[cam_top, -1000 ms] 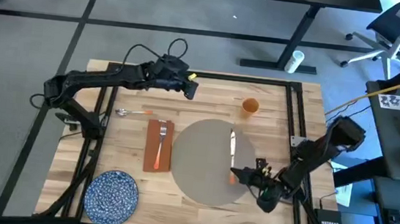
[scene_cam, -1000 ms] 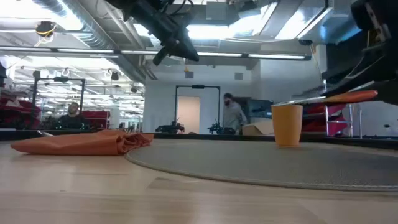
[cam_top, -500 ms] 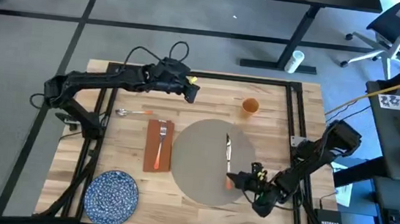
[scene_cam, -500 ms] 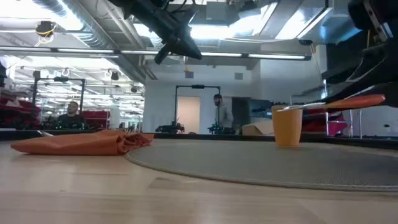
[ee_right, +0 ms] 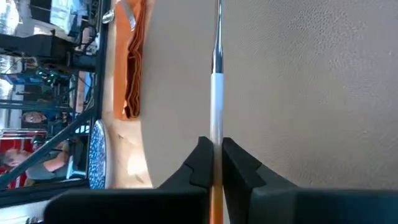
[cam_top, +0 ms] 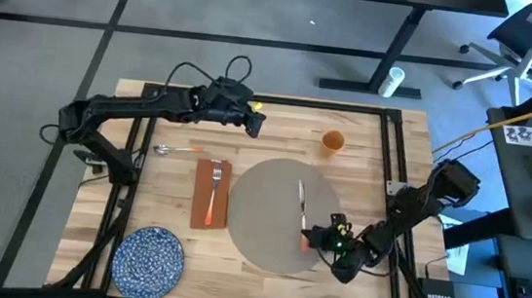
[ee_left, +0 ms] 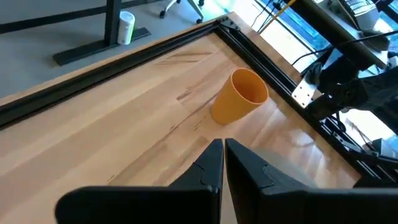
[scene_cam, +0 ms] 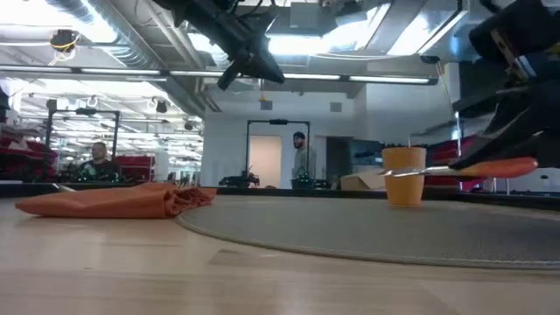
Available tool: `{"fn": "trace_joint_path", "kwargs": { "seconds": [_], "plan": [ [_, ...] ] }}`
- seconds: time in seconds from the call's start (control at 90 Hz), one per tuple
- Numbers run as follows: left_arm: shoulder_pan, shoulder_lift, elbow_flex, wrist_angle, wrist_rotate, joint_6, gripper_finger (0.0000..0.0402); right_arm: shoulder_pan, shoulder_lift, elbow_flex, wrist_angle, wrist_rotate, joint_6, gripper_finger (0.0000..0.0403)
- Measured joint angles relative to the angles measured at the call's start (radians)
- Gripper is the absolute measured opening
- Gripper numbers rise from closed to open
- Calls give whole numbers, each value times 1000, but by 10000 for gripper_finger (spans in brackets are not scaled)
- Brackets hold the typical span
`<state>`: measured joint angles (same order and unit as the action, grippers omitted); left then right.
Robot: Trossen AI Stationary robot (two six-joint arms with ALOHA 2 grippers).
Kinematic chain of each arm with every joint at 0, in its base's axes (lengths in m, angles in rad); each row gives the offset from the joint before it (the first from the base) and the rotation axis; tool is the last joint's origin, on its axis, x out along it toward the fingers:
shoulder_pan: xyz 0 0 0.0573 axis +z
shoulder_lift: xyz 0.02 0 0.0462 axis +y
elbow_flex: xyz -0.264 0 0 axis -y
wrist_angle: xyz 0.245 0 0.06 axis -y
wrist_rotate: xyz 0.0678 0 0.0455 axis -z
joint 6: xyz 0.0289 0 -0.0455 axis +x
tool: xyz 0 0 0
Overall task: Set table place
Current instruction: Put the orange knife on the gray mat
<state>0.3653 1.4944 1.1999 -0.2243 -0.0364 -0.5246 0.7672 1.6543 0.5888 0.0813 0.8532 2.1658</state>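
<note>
Right gripper [cam_top: 324, 241] clamped on knife [cam_top: 302, 203] handle, blade above placemat [cam_top: 264, 217] mid-table [cam_top: 278, 131]. Lower level, release gently, blade flat. Left gripper [ee_left: 222, 163] closed, empty, near cup [ee_left: 239, 96].

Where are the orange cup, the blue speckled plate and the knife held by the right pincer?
orange cup [cam_top: 332, 141]: high view, on its open rim.
blue speckled plate [cam_top: 149, 259]: high view, on its centre.
knife [cam_top: 302, 203]: high view, on the metal blade above the placemat.
right pincer [cam_top: 321, 238]: high view, at the fingertips on the knife's orange handle.
</note>
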Motion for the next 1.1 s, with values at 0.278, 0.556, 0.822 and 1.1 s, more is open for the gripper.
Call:
{"fn": "trace_joint_path", "kwargs": {
  "seconds": [0.278, 0.556, 0.822, 1.1],
  "plan": [
    [0, 0, 0, -1, 8, 0, 0, -30, 0, 0, -58, -35, -1, 0],
    [0, 0, 0, -1, 10, 0, 0, -28, -44, 0, -136, -80, -5, 0],
    [0, 0, 0, -1, 11, 0, 0, -28, -82, -1, -258, -151, -13, 0],
    [0, 0, 0, -1, 11, 0, 0, -28, -82, -1, -267, -170, -17, 0]
  ]
}}
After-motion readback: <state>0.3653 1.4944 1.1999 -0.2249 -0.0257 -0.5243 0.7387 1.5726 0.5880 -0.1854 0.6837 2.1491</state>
